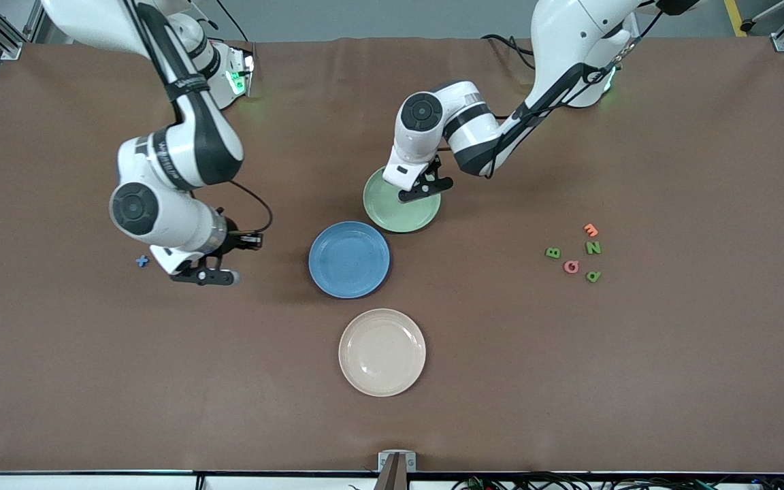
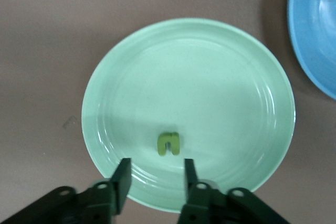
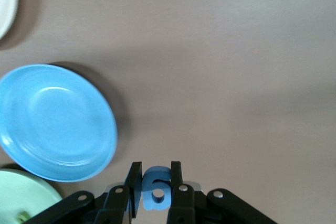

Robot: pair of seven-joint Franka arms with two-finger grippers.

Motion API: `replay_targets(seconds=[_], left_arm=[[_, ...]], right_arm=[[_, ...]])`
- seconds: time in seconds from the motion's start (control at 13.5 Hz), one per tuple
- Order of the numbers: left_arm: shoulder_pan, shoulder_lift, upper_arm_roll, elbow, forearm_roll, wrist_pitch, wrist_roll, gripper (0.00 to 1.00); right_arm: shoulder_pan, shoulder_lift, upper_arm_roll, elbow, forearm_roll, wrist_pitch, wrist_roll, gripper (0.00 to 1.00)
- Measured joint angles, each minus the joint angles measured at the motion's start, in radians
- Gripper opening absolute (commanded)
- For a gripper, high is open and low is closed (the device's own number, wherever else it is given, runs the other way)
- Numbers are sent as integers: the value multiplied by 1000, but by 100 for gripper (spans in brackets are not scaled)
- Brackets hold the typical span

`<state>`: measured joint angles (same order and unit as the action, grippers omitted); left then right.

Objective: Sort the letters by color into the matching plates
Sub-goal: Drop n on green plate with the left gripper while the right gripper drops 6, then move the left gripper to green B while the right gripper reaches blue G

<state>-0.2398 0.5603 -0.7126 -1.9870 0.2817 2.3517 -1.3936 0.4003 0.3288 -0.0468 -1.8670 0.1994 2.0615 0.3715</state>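
Holding a blue letter point(image 3: 156, 190) between its fingertips, the right gripper point(image 1: 209, 271) hangs over bare bench point(image 1: 569, 381) toward the right arm's end, not yet over the blue plate point(image 1: 349, 259). The left gripper point(image 1: 426, 187) hovers over the green plate point(image 2: 210, 66) with its jaws apart and nothing between them; a green letter point(image 2: 168, 145) lies loose in that plate just below them.

These letters look like light, chunky foam: slightly squashy, unlikely to slip or break, and best pinched across their flat faces or a thick stroke, since a thin edge could twist out. A gentle drop onto a plate should do them no harm.

Only the right wrist view shows the clamped blue letter; from the front, the arm hides it. Likewise the letter in the green plate shows fully only in the left wrist view. The front view alone gives the rest: a blue cross-shaped piece point(image 1: 141, 260) beside the right gripper, and a cluster of three green letters point(image 1: 593, 248) mixed with an orange point(image 1: 591, 229) and a pink one point(image 1: 571, 267) toward the left arm's end, plus a cream plate point(image 1: 382, 352) nearest the front camera.
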Motion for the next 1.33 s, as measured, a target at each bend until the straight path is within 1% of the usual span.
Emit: replay_targets(seconds=[0.07, 0.15, 0.3, 0.44, 0.59, 0.74, 0.96, 1.04, 1.11, 1.18, 1.26, 1.33], left_arm=[[2, 0, 7, 3, 12, 1, 0, 95], [3, 0, 14, 8, 22, 2, 0, 100], [11, 0, 27, 18, 38, 2, 0, 100], [53, -11, 31, 23, 88, -20, 0, 99], [137, -33, 31, 23, 127, -79, 19, 100], [225, -57, 31, 22, 131, -117, 63, 100], [367, -80, 27, -2, 132, -130, 111, 100], [413, -88, 26, -18, 132, -131, 108, 100], [455, -93, 25, -33, 132, -131, 96, 99], [486, -95, 25, -45, 132, -131, 73, 99], [511, -96, 25, -53, 132, -131, 41, 96], [531, -96, 25, -59, 132, -131, 4, 94]], right_arm=[[38, 13, 0, -5, 3, 43, 53, 15], [80, 32, 1, -8, 4, 91, 109, 15], [159, 81, 1, 0, 5, 168, 213, 15], [206, 137, 0, 25, 5, 212, 271, 15], [228, 189, 0, 45, 5, 263, 292, 15], [244, 234, 0, 52, 5, 306, 293, 15], [272, 276, -1, 59, 5, 333, 314, 17], [279, 283, -1, 64, 5, 333, 322, 19], [287, 286, -1, 67, 5, 333, 331, 27], [293, 288, -1, 67, 5, 333, 338, 53], [296, 288, -1, 67, 5, 333, 343, 72], [296, 288, -1, 67, 5, 333, 346, 100]])
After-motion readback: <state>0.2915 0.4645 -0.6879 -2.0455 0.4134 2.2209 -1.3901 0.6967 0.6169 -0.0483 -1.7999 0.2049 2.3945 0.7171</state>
